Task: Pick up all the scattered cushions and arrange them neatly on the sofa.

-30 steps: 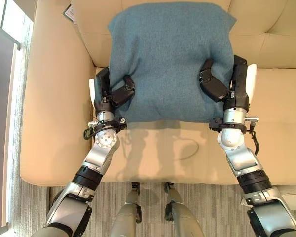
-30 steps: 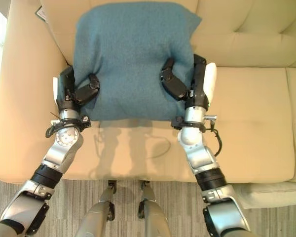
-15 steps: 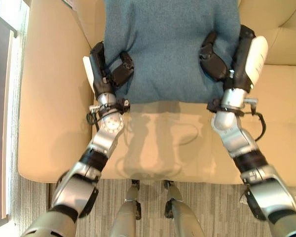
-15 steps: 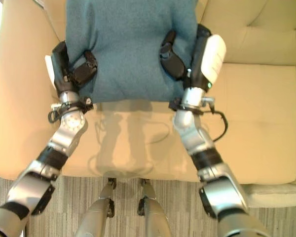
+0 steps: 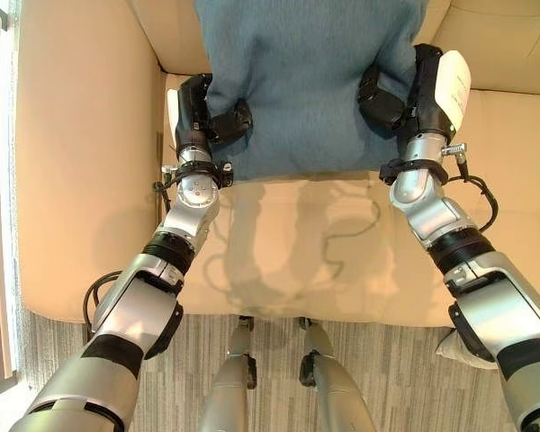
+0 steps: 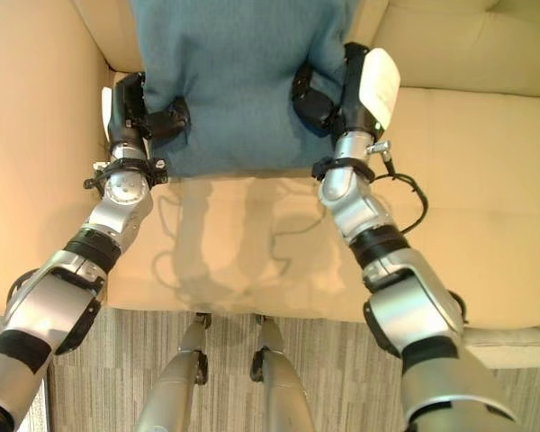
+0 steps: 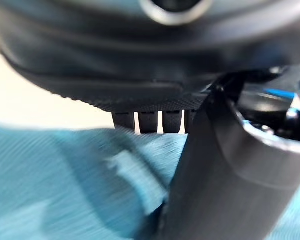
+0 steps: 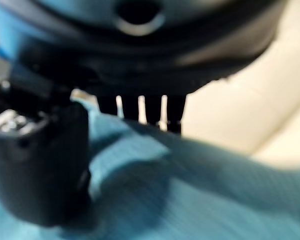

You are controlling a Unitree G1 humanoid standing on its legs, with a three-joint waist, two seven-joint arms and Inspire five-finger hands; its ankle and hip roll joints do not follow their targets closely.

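Looking down through the left eye view, I see the teal cushion (image 5: 310, 81) at the top centre of the frame, standing against the beige sofa (image 5: 90, 180) back. My left hand (image 5: 198, 121) clamps its left edge, thumb curled over the front. My right hand (image 5: 414, 90) grasps the right edge the same way.

Right eye view: same grip on both sides, cushion bottom edge touching the seat.

Left wrist view: thumb (image 7: 225, 175) pressed into teal cloth, fingers (image 7: 147, 121) behind it.

Right wrist view: thumb (image 8: 40, 160) on the fabric, fingers (image 8: 140, 107) behind it. I can read no writing anywhere.
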